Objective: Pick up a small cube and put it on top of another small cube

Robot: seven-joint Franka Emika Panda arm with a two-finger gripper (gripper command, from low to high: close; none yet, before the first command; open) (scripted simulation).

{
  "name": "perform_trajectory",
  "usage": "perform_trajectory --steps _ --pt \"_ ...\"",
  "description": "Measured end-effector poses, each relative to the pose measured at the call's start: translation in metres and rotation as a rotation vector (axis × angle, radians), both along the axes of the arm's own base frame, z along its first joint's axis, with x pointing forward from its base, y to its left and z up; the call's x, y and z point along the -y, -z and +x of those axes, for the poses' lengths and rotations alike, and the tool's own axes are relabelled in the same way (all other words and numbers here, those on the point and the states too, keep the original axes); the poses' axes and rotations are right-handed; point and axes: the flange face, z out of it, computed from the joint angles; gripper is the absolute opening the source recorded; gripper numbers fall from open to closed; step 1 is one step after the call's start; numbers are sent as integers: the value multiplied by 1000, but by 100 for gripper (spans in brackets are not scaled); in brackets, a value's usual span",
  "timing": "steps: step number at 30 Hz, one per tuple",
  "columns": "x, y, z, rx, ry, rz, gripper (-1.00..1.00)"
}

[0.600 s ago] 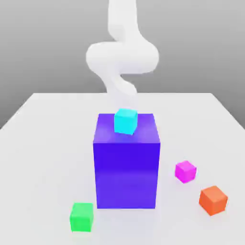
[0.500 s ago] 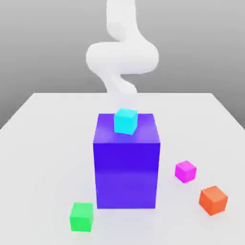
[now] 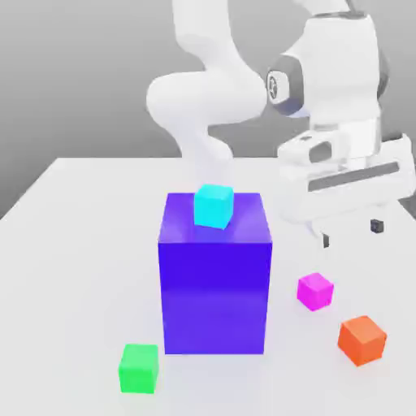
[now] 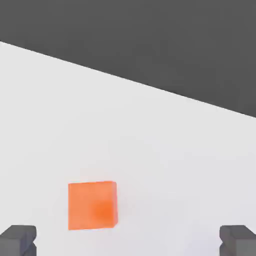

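Observation:
The small magenta cube (image 3: 314, 291) rests on the white table, to the exterior view's right of the big blue block (image 3: 214, 272). The small green cube (image 3: 139, 368) sits near the table's front, by the block's front left corner. My gripper (image 3: 350, 233) hangs above the table, higher than the magenta cube and a little to its right, with its fingers wide open and nothing between them. In the hand view the gripper (image 4: 128, 242) shows two dark fingertips (image 4: 19, 240) far apart over the table.
A cyan cube (image 3: 214, 205) stands on top of the blue block. An orange cube (image 3: 362, 340) lies at the front right, seen from the hand as well as the orange cube (image 4: 92, 205). The table (image 3: 81, 244) ends behind the block.
The hand and its open fingers have come into the exterior view at the right, above the magenta cube. No cube has moved.

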Motion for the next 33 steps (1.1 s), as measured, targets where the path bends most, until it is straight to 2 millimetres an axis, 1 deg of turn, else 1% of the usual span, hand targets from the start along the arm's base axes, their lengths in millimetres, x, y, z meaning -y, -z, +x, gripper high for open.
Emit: perform_trajectory --steps 3,4,5,7,15,16,22,23,28,33 --pt "-6 50 -43 -71 -61 -59 0" --pt "-6 65 -58 -92 -81 -81 0" --pt "-6 76 -68 -106 -94 -95 0" --pt "-5 92 -73 -117 -103 -104 0" --pt "-6 145 -77 -121 -109 -105 0" --pt "-5 149 -78 -121 -109 -107 -100" --pt "-5 151 -78 -121 -109 -107 -100" --pt "-5 148 -78 -120 -109 -107 -100" --pt "-7 119 -75 -119 -111 -103 -100" --pt "-6 88 -78 -119 -113 -109 -100"
